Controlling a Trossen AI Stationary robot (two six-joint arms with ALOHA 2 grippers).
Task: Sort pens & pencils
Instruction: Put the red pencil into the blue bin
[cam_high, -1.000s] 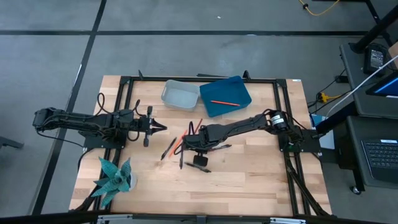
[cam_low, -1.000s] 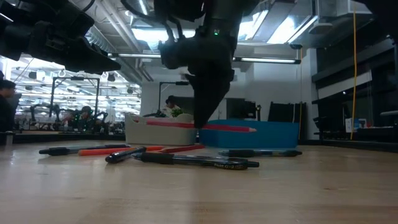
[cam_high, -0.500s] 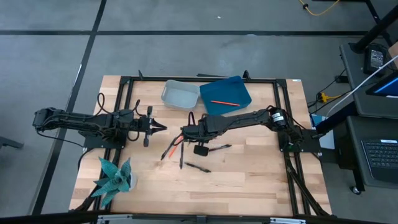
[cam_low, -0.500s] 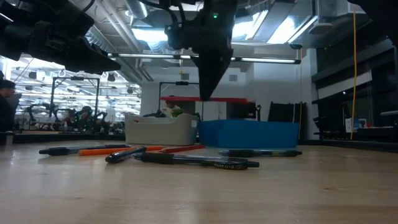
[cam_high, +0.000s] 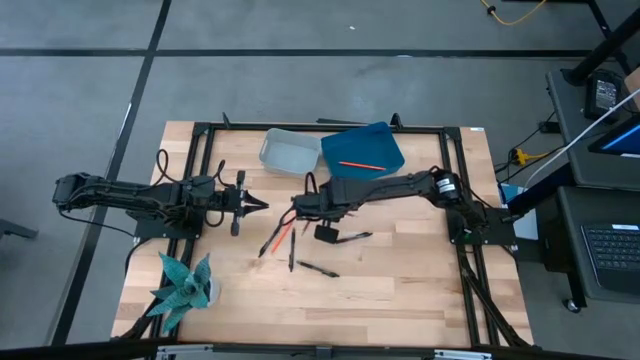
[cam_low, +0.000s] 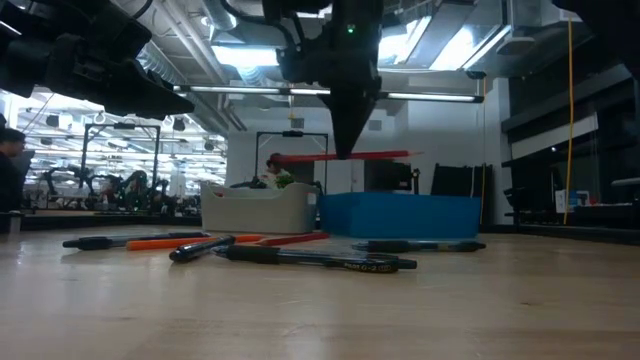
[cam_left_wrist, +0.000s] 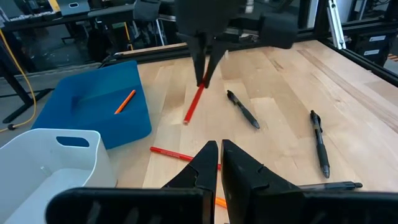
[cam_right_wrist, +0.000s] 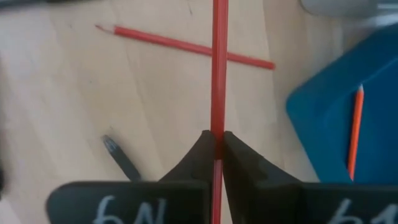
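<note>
My right gripper (cam_low: 347, 150) hangs above the middle of the table, shut on a red pencil (cam_low: 300, 157). Below it, red-orange pencils (cam_high: 284, 231) and several black pens (cam_high: 318, 268) lie flat on the wood. A blue bin (cam_high: 362, 152) at the far side holds an orange pencil (cam_high: 358, 162), and a white bin (cam_high: 290, 152) stands beside it. My left gripper (cam_high: 258, 206) stays shut over the table's left part, touching nothing. My right gripper pinches the red pencil near its middle (cam_right_wrist: 217, 127) between its two fingertips. The fingers (cam_left_wrist: 202, 73) come from above, pointing steeply down, and lie across the pencil. The pencil hangs about level, lifted clear of the table.
A teal paper plant (cam_high: 185, 285) stands at the near left corner. A black frame (cam_high: 200, 140) runs along the table's left, far and right sides. One red pencil (cam_right_wrist: 186, 45) and a pen (cam_right_wrist: 121, 158) lie right under the right gripper.
My right gripper has risen and gone a little toward the table's far edge, tipping more steeply downward. It stayed shut on the red pencil, which went from low over the table to well above it and stayed level.
</note>
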